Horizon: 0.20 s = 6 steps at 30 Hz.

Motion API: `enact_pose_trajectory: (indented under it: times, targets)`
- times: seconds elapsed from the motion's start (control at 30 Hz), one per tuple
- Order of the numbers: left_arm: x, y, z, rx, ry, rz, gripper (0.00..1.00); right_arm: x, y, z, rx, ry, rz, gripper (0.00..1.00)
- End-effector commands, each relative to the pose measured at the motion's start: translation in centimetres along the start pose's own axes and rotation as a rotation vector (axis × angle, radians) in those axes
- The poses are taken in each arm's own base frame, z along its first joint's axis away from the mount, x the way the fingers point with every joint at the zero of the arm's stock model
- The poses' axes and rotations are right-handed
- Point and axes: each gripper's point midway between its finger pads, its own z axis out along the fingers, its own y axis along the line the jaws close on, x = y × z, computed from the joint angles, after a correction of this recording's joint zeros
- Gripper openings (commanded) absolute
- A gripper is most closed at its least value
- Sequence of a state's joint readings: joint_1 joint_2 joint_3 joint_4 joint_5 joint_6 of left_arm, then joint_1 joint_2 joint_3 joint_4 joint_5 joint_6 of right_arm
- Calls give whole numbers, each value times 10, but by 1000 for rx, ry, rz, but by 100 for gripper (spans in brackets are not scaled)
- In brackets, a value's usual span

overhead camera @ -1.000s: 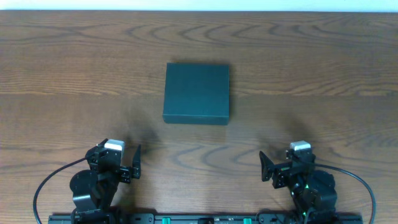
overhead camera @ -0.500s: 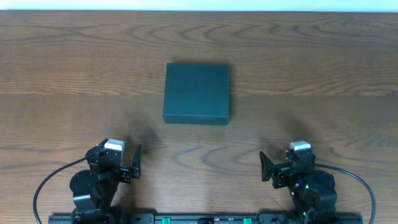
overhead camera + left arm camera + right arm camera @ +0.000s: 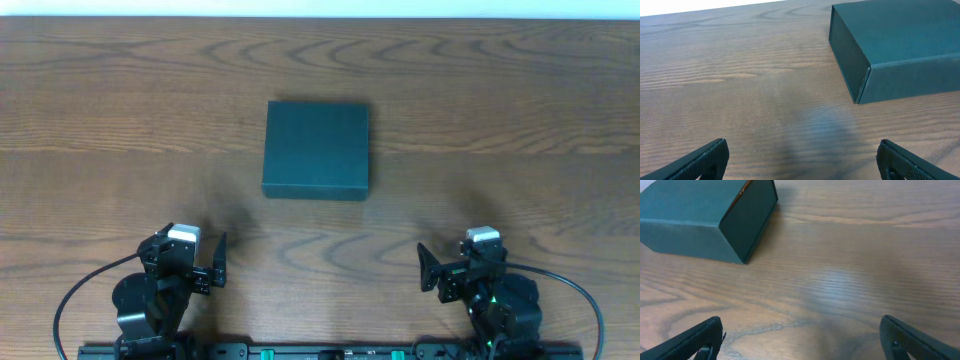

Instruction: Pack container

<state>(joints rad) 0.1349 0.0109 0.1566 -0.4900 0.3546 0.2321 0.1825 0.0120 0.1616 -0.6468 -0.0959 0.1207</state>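
Observation:
The container [image 3: 316, 148], a dark teal-black box with its lid down, lies flat in the middle of the wooden table. It shows at the upper right of the left wrist view [image 3: 895, 47] and at the upper left of the right wrist view [image 3: 705, 217]. My left gripper [image 3: 205, 262] rests near the front edge at the left, open, with only bare wood between its fingers [image 3: 707, 160]. At the front right my right gripper [image 3: 440, 270] is open too, with nothing between its fingers [image 3: 700, 340]. Both are well short of the container.
The brown wood-grain table [image 3: 500, 120] runs to a pale strip along the far edge. Black cables [image 3: 75, 290] loop out beside each arm base, and a rail [image 3: 320, 352] runs along the front edge.

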Motion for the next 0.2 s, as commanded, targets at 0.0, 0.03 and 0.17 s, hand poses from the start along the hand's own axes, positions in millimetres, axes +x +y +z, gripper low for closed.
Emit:
enact_pose_trajectory:
  times: [0.0, 0.03, 0.17]
  targets:
    - [7, 2, 3, -8, 11, -12, 95, 1, -1, 1, 6, -2, -22, 99]
    - [7, 2, 3, -8, 11, -12, 96, 1, -1, 1, 7, -2, -22, 99]
    - [7, 2, 3, -8, 11, -12, 96, 1, -1, 1, 7, -2, -22, 99]
